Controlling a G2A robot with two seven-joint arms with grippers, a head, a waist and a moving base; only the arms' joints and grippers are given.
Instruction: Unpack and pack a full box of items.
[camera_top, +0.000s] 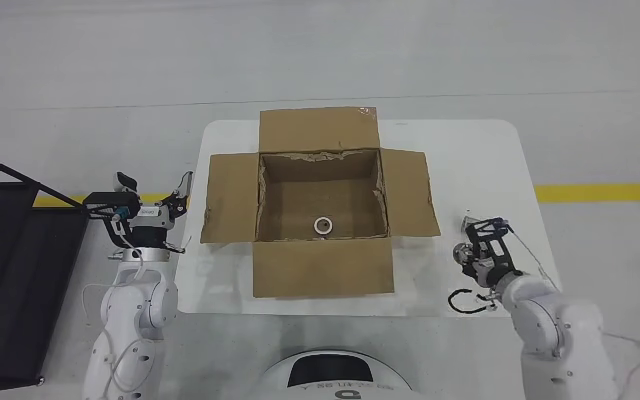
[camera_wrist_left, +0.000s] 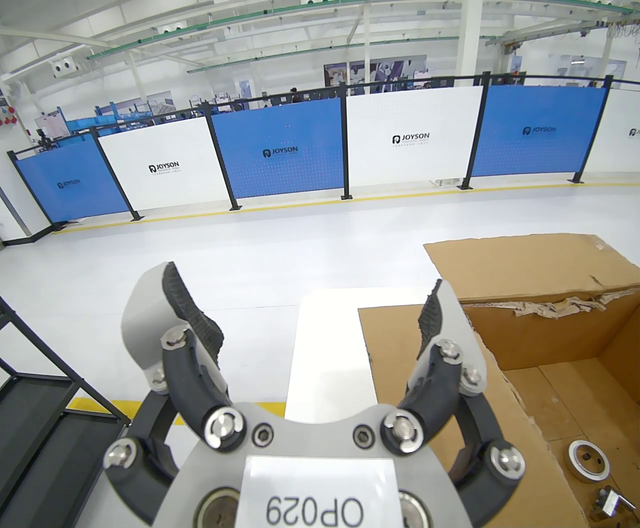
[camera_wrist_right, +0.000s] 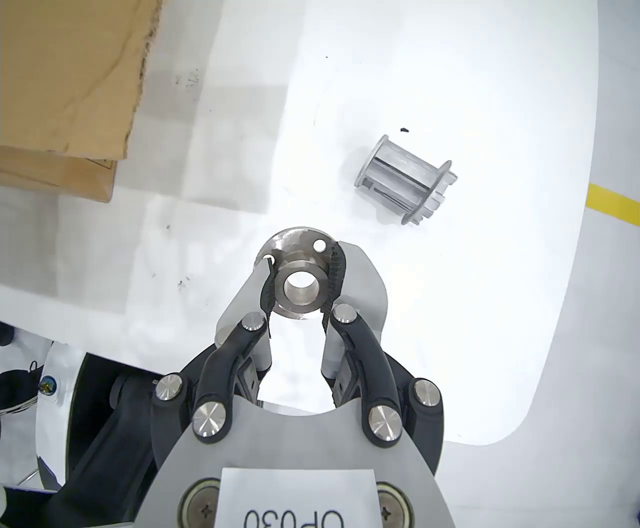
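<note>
An open cardboard box (camera_top: 322, 270) stands in the middle of the white table (camera_top: 470, 160), all flaps folded out. On its floor lie a metal ring (camera_top: 321, 226) (camera_wrist_left: 588, 460) and a small metal block (camera_wrist_left: 608, 501). My right gripper (camera_wrist_right: 302, 256) (camera_top: 468, 252) is low over the table to the right of the box, shut on a flanged metal bushing (camera_wrist_right: 300, 288). A ribbed metal cylinder with a flange (camera_wrist_right: 405, 181) lies on its side on the table just beyond it. My left gripper (camera_wrist_left: 306, 300) (camera_top: 156, 183) hangs open with nothing in it at the table's left edge, beside the box's left flap (camera_wrist_left: 400, 360).
A black rack (camera_top: 30, 270) stands on the floor left of the table. A black cable loop (camera_top: 466, 301) hangs from my right wrist. Yellow floor tape (camera_top: 590, 192) runs past the table. Bare tabletop surrounds the box at right and back.
</note>
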